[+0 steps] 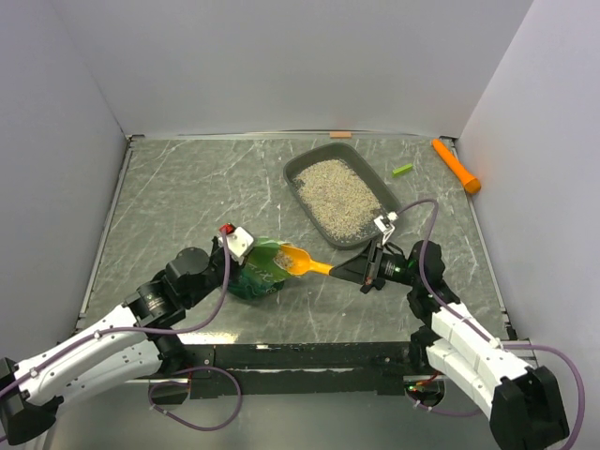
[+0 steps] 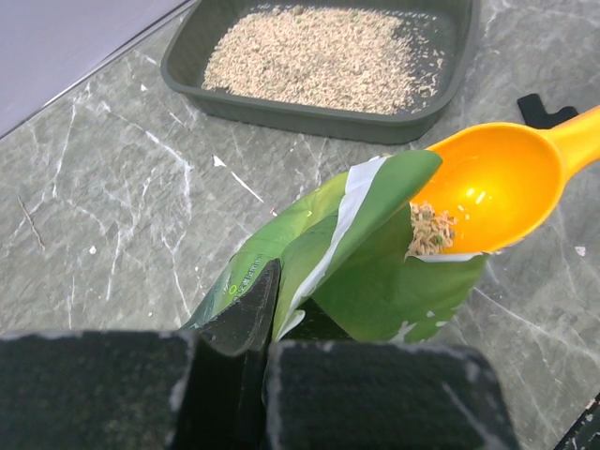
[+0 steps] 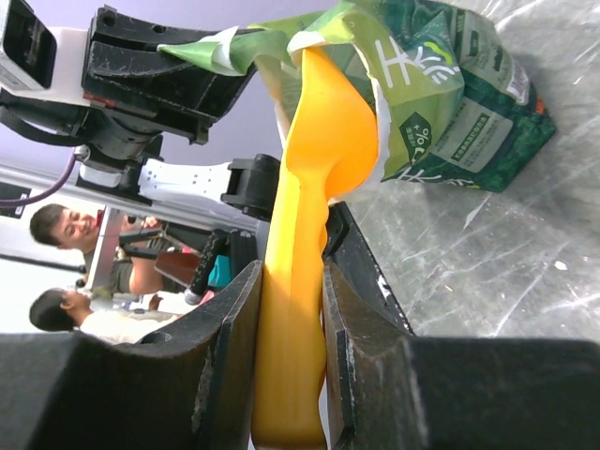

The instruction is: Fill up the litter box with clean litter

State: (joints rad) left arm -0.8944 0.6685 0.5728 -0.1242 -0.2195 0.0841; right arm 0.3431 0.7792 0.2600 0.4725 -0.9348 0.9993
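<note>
Orange plastic scoop (image 1: 300, 261) clamped in R claw (image 3: 292, 281); L claw (image 2: 278, 309) pinching crinkled green bag (image 2: 375, 277).

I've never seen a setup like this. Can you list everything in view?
table: one, grey marbled, under everything
litter box: one, dark grey, far centre-right
clean litter: pale beige, in the litter box; a few granules in the scoop
green bag: one, green, near centre, open
scoop: one, orange-yellow, bowl at the bag's mouth
orange stick: one, orange, far right corner
small green piece: one, green, right of the litter box
tan strip: one, tan, far table edge
arms: two, white and black, near edge
left hand: one, black, shut on the green bag
right hand: one, black, shut on the scoop's handle
</note>
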